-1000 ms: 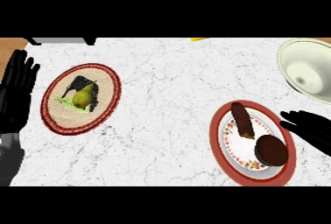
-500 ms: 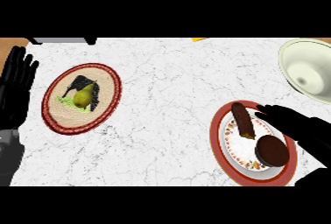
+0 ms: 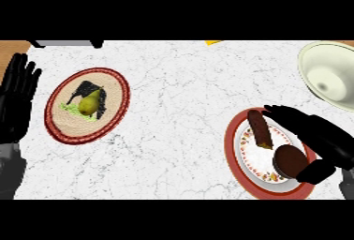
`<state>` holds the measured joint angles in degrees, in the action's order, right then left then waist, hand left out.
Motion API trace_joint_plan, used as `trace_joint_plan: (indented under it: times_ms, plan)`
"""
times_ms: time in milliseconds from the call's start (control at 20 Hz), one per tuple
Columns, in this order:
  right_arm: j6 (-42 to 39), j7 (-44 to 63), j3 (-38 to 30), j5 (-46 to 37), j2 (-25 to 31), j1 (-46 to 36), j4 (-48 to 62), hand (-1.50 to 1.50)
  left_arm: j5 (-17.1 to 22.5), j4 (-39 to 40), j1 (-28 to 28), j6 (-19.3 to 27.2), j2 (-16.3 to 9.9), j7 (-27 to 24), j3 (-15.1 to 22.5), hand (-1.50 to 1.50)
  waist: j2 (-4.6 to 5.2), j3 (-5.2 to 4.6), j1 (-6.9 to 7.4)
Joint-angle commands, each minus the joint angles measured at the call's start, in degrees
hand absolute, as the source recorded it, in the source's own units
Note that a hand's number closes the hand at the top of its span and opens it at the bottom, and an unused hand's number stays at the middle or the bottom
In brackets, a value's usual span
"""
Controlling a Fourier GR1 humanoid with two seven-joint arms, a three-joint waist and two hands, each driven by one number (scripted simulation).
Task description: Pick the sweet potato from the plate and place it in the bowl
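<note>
White marble counter (image 3: 180,122) fills frame. Pale bowl (image 3: 330,79) at upper right edge. Red-rimmed plate (image 3: 257,164) at lower right holds sweet potato (image 3: 260,129), long and brown, on its upper left part, and round dark item (image 3: 290,159). Woven plate (image 3: 86,105) at left carries pear (image 3: 88,104). Right hand (image 3: 314,133) over plate, fingers extended, relaxed, near sweet potato, holding nothing. Left hand (image 3: 17,101) at left edge, fingers straight, resting.

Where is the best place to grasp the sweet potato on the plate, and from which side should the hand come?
Probably around the middle of the sweet potato, from above and the right, where the right hand hovers: it lies long and narrow along the plate.
</note>
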<state>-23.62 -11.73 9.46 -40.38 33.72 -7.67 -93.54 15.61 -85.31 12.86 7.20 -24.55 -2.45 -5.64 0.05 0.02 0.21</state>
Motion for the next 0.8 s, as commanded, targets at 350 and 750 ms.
trace_joint_plan:
  times_ms: [350, 750]
  plan:
    - [0.04, -7.43, -0.77, -5.34, -5.82, -4.85, 7.12, -1.50, -2.80, 3.22, 0.28, -2.93, 3.58, -2.82, -2.55, 0.00, 0.02, -0.03, -0.12]
    - [2.54, -6.92, 0.24, -12.54, -9.99, -4.04, 11.02, -1.50, -3.85, 4.30, 1.79, -5.09, 3.71, -2.23, -4.86, 0.00, -0.03, -0.04, -0.25]
